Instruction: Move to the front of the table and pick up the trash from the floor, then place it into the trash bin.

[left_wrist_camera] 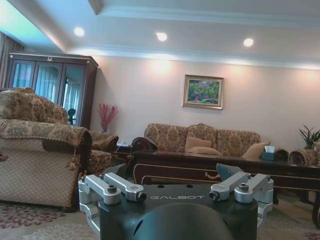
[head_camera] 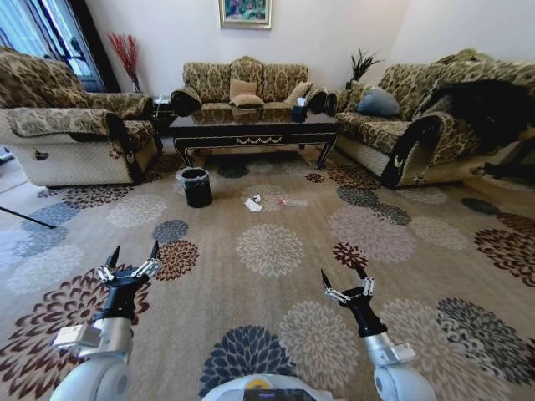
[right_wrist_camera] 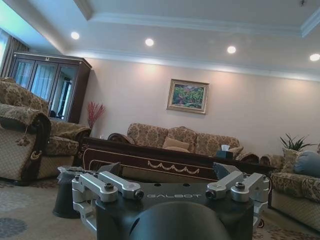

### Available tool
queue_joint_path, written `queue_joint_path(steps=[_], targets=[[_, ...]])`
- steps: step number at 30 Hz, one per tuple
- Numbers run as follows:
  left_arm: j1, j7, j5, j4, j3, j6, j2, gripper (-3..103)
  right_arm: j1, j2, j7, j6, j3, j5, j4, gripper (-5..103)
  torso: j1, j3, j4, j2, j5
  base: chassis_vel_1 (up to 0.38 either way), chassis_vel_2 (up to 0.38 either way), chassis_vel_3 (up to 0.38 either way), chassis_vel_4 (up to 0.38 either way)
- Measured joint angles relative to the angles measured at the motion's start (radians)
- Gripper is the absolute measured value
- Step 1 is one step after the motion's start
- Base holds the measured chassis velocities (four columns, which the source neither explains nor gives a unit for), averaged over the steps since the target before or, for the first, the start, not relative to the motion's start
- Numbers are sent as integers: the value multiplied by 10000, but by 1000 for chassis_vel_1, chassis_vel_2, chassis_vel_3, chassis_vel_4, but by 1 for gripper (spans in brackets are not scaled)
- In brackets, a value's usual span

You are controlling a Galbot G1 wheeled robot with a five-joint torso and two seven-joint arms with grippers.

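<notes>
The dark wood table point(head_camera: 251, 129) stands across the room in front of the back sofa. Left of its front, the small black trash bin point(head_camera: 196, 186) with a liner bag sits on the carpet. The trash lies just right of the bin: a white paper sheet point(head_camera: 252, 205), a tiny wad point(head_camera: 257, 198) and a clear bottle point(head_camera: 292, 202). My left gripper point(head_camera: 134, 251) and right gripper point(head_camera: 343, 272) are both open and empty, held low in front of me, far short of the trash. The right wrist view shows the bin point(right_wrist_camera: 65, 195) beside the table point(right_wrist_camera: 150, 162).
Patterned sofas flank the carpet on the left point(head_camera: 75, 125) and right point(head_camera: 418, 117), with another behind the table point(head_camera: 242, 83). A black tissue box point(head_camera: 299, 110) sits on the table. A thin dark rod point(head_camera: 25, 217) lies at the left edge. Open carpet stretches between me and the trash.
</notes>
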Motion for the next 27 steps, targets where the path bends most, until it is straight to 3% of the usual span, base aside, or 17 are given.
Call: queue_joint_path(steps=[10,16,27], targets=[[20,-65,311,521,-2,-381,-33,100,136,47,-433,295,-21,367,-144,100,-1,24,0,0,0,0,0,0,0],[-20,-15,372,971,-9,-537,-84,100,130,57,-1294,506,42,599,-413,100,-1,46,0,0,0,0,0,0,0],[-71,-4,374,1037,-9,-550,-92,100,255,87,-1206,509,-82,551,-646,100,-2,69,0,0,0,-79,50,78,-47]])
